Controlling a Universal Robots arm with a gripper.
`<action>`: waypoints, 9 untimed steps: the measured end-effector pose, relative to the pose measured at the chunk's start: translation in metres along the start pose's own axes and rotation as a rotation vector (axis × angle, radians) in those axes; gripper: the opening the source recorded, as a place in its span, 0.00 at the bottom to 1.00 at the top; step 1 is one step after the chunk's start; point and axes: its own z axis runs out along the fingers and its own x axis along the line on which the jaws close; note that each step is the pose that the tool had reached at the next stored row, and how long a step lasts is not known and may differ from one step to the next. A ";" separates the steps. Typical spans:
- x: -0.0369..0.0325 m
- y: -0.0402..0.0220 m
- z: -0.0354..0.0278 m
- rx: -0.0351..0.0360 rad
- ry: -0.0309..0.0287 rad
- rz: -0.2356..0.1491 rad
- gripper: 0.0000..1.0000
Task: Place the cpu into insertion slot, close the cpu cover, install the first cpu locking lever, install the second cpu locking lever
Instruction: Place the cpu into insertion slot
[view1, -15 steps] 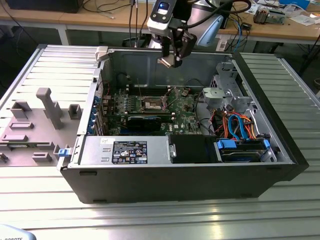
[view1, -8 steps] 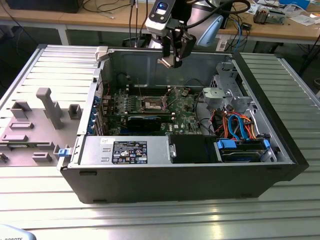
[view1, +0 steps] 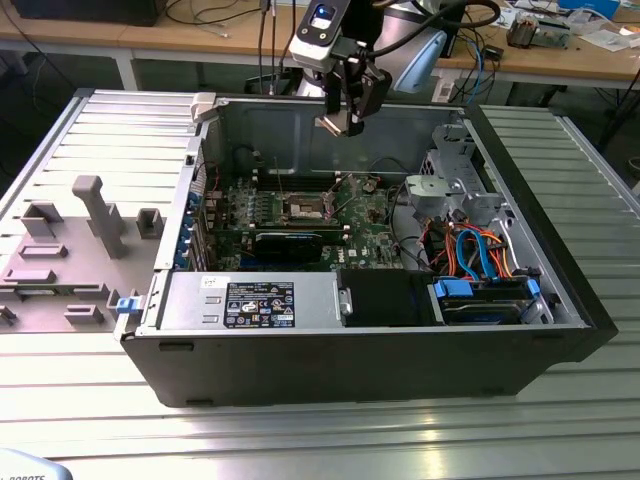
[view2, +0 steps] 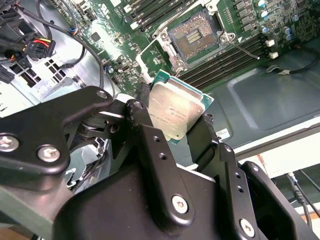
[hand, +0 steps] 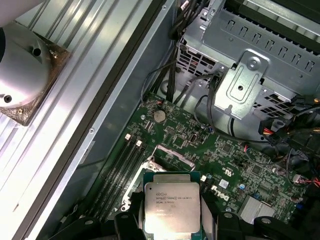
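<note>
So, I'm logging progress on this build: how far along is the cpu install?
Done: the cpu is picked up, gripped in the claw above the open case. In hand: it is held over the motherboard. Left: the insertion slot sits empty, pins exposed, so seating, closing and locking are not yet done.

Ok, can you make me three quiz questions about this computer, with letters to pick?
1. Where is the small square silver-topped chip? A on the floor; B held in the black gripper; C under a book.
2. What colour is the flat circuit board? A green; B red; C white.
3. The square socket with brownish pins is: A full; B taped over; C empty.
Answers: 1 B, the gripper clamps its edges in both wrist views. 2 A, it shows green. 3 C, bare pins show in the second wrist view.
</note>
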 end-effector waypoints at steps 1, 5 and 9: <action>0.0000 0.0000 0.0000 0.0000 -0.0001 0.001 0.54; 0.0000 0.0000 0.0000 -0.0001 -0.0002 0.003 0.54; 0.0000 0.0000 0.0000 -0.0001 -0.0004 0.005 0.54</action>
